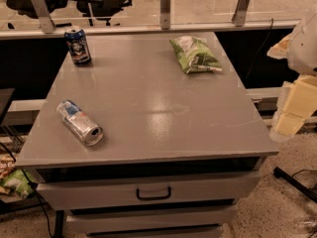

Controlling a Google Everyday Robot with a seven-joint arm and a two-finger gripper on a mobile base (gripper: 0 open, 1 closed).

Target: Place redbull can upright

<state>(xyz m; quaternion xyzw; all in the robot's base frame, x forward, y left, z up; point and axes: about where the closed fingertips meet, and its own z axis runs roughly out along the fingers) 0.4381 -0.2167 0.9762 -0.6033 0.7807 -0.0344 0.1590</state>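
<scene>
The redbull can lies on its side near the front left of the grey table top, its shiny silver top pointing toward the front right. It is slim and silver with blue and red markings. My gripper hangs at the right edge of the view, off the table's right side and level with its front half. It is far from the can and holds nothing I can see. The arm's pale casing rises above it.
A wider dark-blue can stands upright at the back left corner. A green snack bag lies at the back right. Drawers sit under the table top. A glass railing runs behind the table.
</scene>
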